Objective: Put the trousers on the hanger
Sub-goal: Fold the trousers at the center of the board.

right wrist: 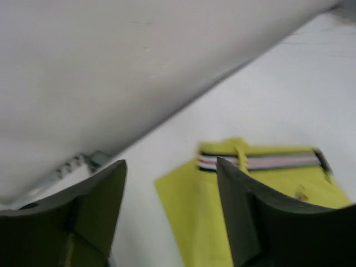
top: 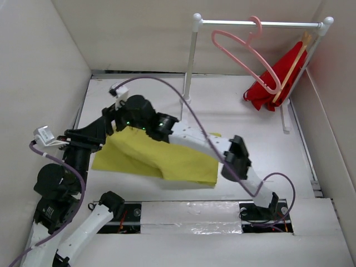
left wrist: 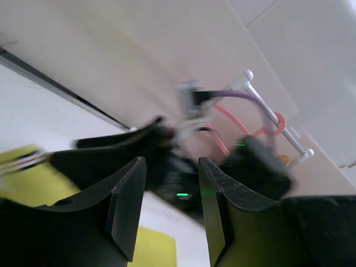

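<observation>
Red garment (top: pixel 266 92) beside hanger (top: pixel 245 53), right arm (top: pixel 206 146) across trousers (top: pixel 167 160)

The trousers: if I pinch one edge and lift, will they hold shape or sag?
Probably floppy: the trousers lie folded with soft creases, so the rest would likely drape and unfold. The fabric looks thin, so probably light. The striped waistband may be the firmer place to grip.

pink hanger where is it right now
In the top external view the pink hanger hangs by its hook from the white rail at the far right, just left of the red garment.
</observation>
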Tool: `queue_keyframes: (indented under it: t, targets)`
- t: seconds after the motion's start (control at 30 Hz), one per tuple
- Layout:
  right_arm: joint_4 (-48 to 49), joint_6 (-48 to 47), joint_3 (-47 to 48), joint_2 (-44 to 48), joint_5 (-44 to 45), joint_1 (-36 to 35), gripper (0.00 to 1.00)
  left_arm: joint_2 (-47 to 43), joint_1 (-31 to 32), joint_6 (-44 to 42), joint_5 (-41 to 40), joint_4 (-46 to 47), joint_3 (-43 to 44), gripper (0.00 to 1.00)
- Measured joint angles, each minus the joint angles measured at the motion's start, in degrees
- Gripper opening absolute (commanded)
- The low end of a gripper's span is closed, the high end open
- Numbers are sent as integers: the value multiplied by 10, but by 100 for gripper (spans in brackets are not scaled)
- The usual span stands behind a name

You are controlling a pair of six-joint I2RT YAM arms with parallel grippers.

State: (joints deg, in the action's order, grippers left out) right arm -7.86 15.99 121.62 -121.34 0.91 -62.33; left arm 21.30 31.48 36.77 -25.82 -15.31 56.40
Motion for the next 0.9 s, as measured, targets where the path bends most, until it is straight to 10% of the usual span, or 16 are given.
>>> queue_keyframes:
  t: [0.13, 0.27, 0.37, 0.4, 0.47, 0.67, 0.9]
  targets:
    - [16, 32, 111, -153, -71, -23, 91, -28, -1, -3, -10, -25, 7, 41]
    - [35, 32, -47, -111, -86, -19, 95, -43, -1, 1, -8, -32, -22, 42]
    - [83, 28, -260, 21, -89, 0, 50, -40, -1, 8, 12, -23, -72, 42]
    - [95, 27, -323, 75, -87, 10, 16, -37, -1, 11, 23, -17, -92, 41]
    - [134, 25, -437, 189, -77, 31, 0, -18, -1, 19, 48, 2, -132, 41]
    - [259, 32, -713, 489, -1, 66, 0, 111, 2, 33, 124, 97, -246, 40]
    - [289, 82, -965, 519, 26, 118, 0, 309, 32, 52, 183, 236, -302, 40]
